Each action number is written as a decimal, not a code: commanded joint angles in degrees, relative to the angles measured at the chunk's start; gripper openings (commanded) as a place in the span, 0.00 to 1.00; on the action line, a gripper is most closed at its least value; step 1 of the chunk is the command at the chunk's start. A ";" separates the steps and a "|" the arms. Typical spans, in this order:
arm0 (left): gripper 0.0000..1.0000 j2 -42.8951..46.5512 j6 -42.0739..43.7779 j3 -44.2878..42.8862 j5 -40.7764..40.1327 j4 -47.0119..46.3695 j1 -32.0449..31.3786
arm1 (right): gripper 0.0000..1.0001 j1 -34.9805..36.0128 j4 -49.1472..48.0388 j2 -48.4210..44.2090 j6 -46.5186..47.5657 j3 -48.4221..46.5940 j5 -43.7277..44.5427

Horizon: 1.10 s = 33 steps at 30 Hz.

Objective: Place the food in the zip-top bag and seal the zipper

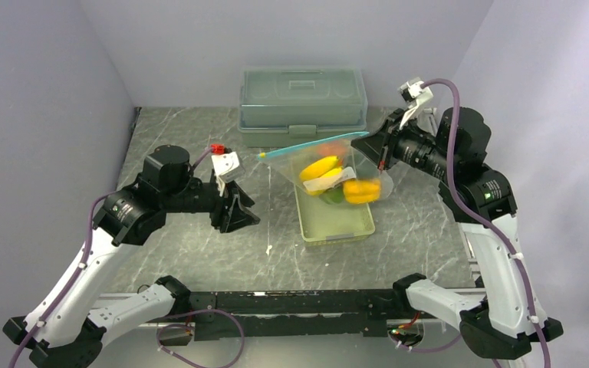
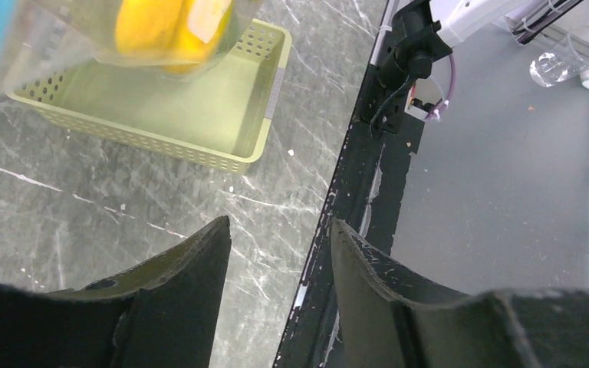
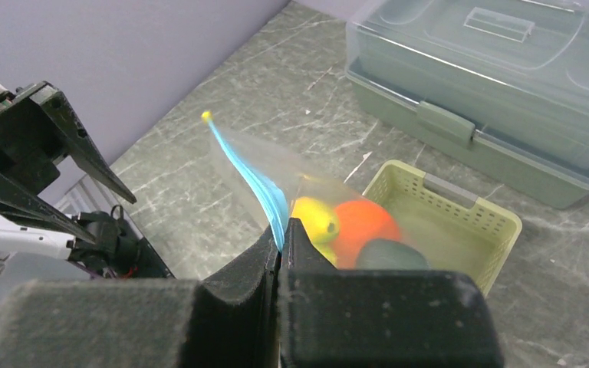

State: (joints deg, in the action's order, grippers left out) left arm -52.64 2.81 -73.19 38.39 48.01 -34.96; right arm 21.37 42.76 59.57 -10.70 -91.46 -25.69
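Observation:
The clear zip-top bag (image 1: 336,175) hangs in the air over the pale green basket, with food inside: yellow bananas (image 1: 320,167), a yellow pepper (image 1: 361,190), an orange ball (image 3: 364,223) and a dark green avocado (image 3: 393,254). Its teal-blue zipper (image 1: 314,145) runs along the top edge, also in the right wrist view (image 3: 257,180). My right gripper (image 1: 374,149) is shut on the zipper's right end (image 3: 280,238) and holds the bag up. My left gripper (image 1: 247,215) is open and empty, left of the bag and apart from it; the left wrist view (image 2: 280,234) shows table between its fingers.
The pale green slotted basket (image 1: 336,226) sits on the table under the bag, seen also in the left wrist view (image 2: 199,115). A large translucent green lidded box (image 1: 303,103) stands at the back. Grey walls close in left and right.

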 commanded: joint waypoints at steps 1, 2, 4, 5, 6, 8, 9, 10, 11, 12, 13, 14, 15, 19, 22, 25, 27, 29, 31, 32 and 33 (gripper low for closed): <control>0.57 0.27 0.09 -1.98 -2.14 -0.37 -0.02 | 0.00 -0.23 -4.36 -0.60 0.34 0.27 -1.35; 0.59 0.26 0.21 -2.22 -2.97 -0.33 -0.02 | 0.00 -0.23 -4.28 -0.64 0.47 0.38 -1.52; 0.61 0.18 0.43 -3.01 -4.49 -0.05 0.02 | 0.00 -0.21 -4.19 -0.68 0.68 0.49 -1.84; 0.62 0.17 0.40 -3.35 -4.96 -0.05 0.01 | 0.00 -0.21 -4.06 -0.68 0.80 0.49 -1.96; 0.63 0.17 0.36 -3.70 -5.33 -0.12 -0.02 | 0.00 -0.19 -4.01 -0.66 0.86 0.57 -2.18; 0.68 0.13 0.28 -4.25 -6.17 -0.39 -0.02 | 0.00 -0.18 -4.08 -0.60 0.94 0.67 -3.11; 0.70 0.05 0.33 -4.50 -6.56 -0.48 -0.02 | 0.00 -0.19 -4.02 -0.48 0.94 0.67 -3.55; 0.71 -0.11 0.35 -4.77 -6.98 -0.44 -0.02 | 0.00 -0.20 -4.01 -0.50 0.91 0.67 -3.79; 0.71 -0.29 0.36 -5.10 -7.39 -0.38 -0.02 | 0.00 -0.23 -4.00 -0.51 0.98 0.67 -4.04; 0.72 -0.49 0.36 -5.67 -7.71 -0.24 -0.02 | 0.00 -0.19 -4.00 -0.49 1.04 0.71 -4.16; 0.73 -0.64 0.40 -5.90 -7.88 -0.23 -0.02 | 0.00 -0.21 -4.19 -0.51 0.99 0.80 -4.27; 0.74 -0.70 0.56 -6.38 -8.16 -0.20 0.02 | 0.00 -0.19 -4.37 -0.53 0.95 1.03 -4.46; 0.74 -0.78 0.61 -6.72 -8.40 -0.25 -0.01 | 0.00 -0.18 -4.51 -0.59 0.95 1.21 -4.96; 0.76 -1.21 1.35 -7.98 -9.52 -0.29 0.00 | 0.00 -0.11 -4.42 0.45 0.90 1.83 -8.19; 0.77 -1.49 1.58 -8.74 -9.62 -0.72 -0.02 | 0.00 0.18 -5.13 1.50 0.55 2.86 -10.62; 0.78 -1.58 1.97 -8.64 -9.73 -1.78 0.02 | 0.00 1.10 -5.44 2.07 0.67 3.55 -11.14; 0.78 -1.82 2.11 -8.84 -9.86 -2.16 -0.02 | 0.00 1.97 -5.67 2.50 0.69 3.65 -11.22; 0.79 -2.00 2.20 -8.97 -10.07 -2.66 -0.01 | 0.00 2.92 -5.59 3.08 0.77 3.38 -11.10; 0.79 -2.19 2.12 -9.21 -10.11 -3.14 0.00 | 0.00 4.03 -5.38 3.60 1.04 2.92 -10.90; 0.80 -2.28 2.04 -9.31 -10.05 -3.40 -0.01 | 0.00 4.78 -5.10 3.87 1.22 2.50 -10.50; 0.80 -2.29 2.03 -9.48 -10.01 -3.69 -0.01 | 0.00 5.86 -4.72 4.29 1.49 2.03 -9.87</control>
State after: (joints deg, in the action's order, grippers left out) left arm -54.70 3.66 -80.16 28.58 47.46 -34.96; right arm 24.69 41.93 63.70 -10.04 -87.44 -35.03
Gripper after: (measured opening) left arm 0.792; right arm 0.014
